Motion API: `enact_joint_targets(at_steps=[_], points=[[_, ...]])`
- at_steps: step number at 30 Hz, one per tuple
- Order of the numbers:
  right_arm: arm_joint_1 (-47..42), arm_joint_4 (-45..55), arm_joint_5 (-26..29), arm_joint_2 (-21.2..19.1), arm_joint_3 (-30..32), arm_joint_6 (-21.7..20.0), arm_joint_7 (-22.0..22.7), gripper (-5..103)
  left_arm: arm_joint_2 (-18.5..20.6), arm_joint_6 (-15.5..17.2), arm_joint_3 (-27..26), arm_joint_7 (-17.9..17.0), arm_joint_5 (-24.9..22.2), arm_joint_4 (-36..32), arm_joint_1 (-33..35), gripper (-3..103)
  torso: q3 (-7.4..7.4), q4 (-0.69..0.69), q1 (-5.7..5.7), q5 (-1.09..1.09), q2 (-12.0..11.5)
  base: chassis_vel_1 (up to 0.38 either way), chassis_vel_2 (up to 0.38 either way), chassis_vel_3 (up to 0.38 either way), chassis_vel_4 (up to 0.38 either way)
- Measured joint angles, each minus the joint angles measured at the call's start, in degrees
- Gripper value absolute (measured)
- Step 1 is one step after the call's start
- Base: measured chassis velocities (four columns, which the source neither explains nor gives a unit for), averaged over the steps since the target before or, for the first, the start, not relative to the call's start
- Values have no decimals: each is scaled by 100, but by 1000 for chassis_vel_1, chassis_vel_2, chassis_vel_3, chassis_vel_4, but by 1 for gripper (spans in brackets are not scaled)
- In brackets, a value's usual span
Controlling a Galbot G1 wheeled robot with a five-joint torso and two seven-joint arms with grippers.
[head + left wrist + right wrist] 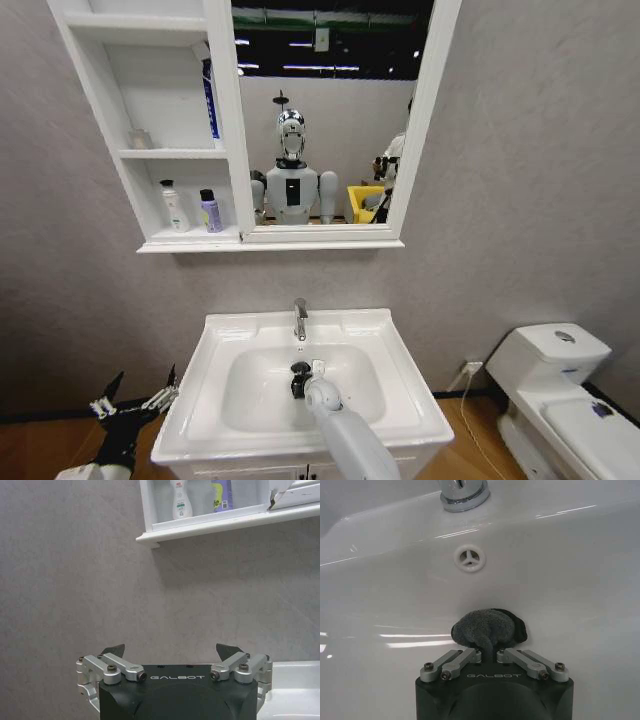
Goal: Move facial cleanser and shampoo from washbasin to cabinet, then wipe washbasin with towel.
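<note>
- down inside the washbasin [400, 395], my right gripper [490, 652] sits low over the bowl, reached in from the front edge on its pale arm.
- its fingers are pinched tight on the towel [487, 629], a dark grey bunched wad that bulges just ahead of the fingertips.
- under the gripper the towel presses on the white bowl floor; a black edge of it pokes out on one side of the wad.
- ahead of the towel, a little apart from it, is a small round white overflow hole [469, 559] in the back wall of the bowl.
- farther ahead still, on the back ledge, stands the chrome tap [300, 318]; from my right wrist i see just its round base.
- from my head the gripper covers the middle of the bowl, below the tap, and i cannot make out the drain there.
- off the basin's left side, low and well apart from the bowl, my left gripper [135, 400] hangs with its fingers spread wide and nothing between them.
- beyond the left gripper is bare grey wall, and high above it the bottom shelf of the cabinet [225, 100].
- on that bottom shelf stand a white bottle [175, 206] and a purple bottle [210, 211], side by side, near each other.
- one shelf up, a blue tube [210, 100] leans against the mirror [330, 110] side.
- to the right of the basin, well apart, is a white toilet [560, 390].
</note>
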Motion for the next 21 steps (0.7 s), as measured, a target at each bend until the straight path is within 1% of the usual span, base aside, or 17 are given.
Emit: enact_joint_targets(at_steps=[1,2,3,4,6,10,12,13,14,15,16,17,20,21], points=[[-35,59,18,-73,18,-9,4,8,0,0,0,0,0,0,0,100,0,1,0,0,0,0,0,0,0],[-91,147,53,-178,40,-20,16,8,0,0,0,0,0,0,0,100,-1,-4,-1,-2,1,0,0,0,0],[-91,147,53,-178,40,-20,16,8,0,0,0,0,0,0,0,100,-1,-4,-1,-2,1,0,0,0,0],[-175,298,134,-342,72,-53,32,8,0,0,0,0,0,0,0,100,-1,-9,-1,-3,1,0,0,0,0],[-269,477,216,-539,125,-88,40,8,0,0,0,0,0,0,0,100,-1,-11,-1,-4,1,0,0,0,0],[-313,596,269,-678,149,-106,42,8,0,0,0,0,0,0,0,100,-1,-10,-1,-4,1,0,0,0,0],[-301,599,274,-678,140,-109,53,8,0,0,0,0,0,0,0,100,-1,-10,-1,-5,1,0,0,0,0],[-273,575,269,-645,124,-111,71,8,0,0,0,0,0,0,0,100,-1,-14,-1,-10,1,0,0,0,0],[-273,575,269,-645,124,-111,71,8,0,0,0,0,0,0,0,100,-1,-14,-1,-10,1,0,0,0,0],[-224,485,232,-556,102,-110,83,8,0,0,0,0,0,0,0,100,-1,-18,-1,-12,2,0,0,0,0],[-171,373,182,-443,69,-82,90,8,0,0,1,0,0,0,0,100,-1,-18,-1,-11,2,0,0,0,0],[-171,373,182,-443,69,-82,90,8,0,0,1,0,0,0,0,100,-1,-18,-1,-11,2,0,0,0,0],[-70,109,16,-125,-29,11,87,8,0,0,0,0,0,0,0,100,-1,-13,-1,-7,1,0,0,0,0],[-70,109,16,-125,-29,11,87,8,0,0,0,0,0,0,0,100,-1,-13,-1,-7,1,0,0,0,0]])
